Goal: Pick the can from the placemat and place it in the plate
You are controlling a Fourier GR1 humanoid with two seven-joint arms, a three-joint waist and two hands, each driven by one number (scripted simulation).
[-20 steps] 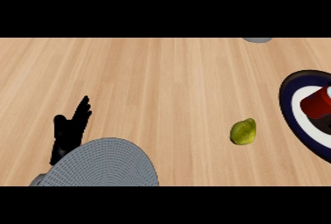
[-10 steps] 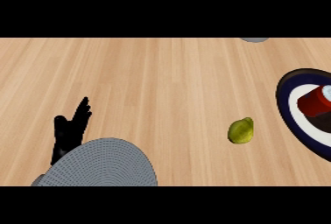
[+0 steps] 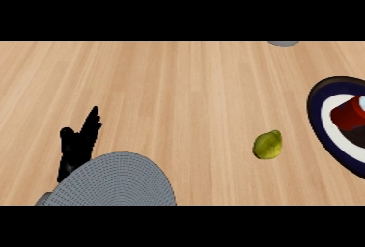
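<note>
A red can (image 3: 350, 114) stands on a dark blue round placemat with a white ring (image 3: 318, 120) at the right edge; both are cut off by the picture's border. At the top edge a small grey rim (image 3: 284, 44) shows, perhaps the plate, mostly out of view. My left hand (image 3: 75, 147) rests at the lower left, open with straight fingers pointing up, holding nothing and far from the can. Its grey forearm (image 3: 118, 181) fills the lower left corner. My right hand shows nowhere.
A yellow-green lemon (image 3: 268, 144) lies on the wooden counter (image 3: 185, 87), left of the placemat. Wide bare wood stretches between my left hand and the lemon.
</note>
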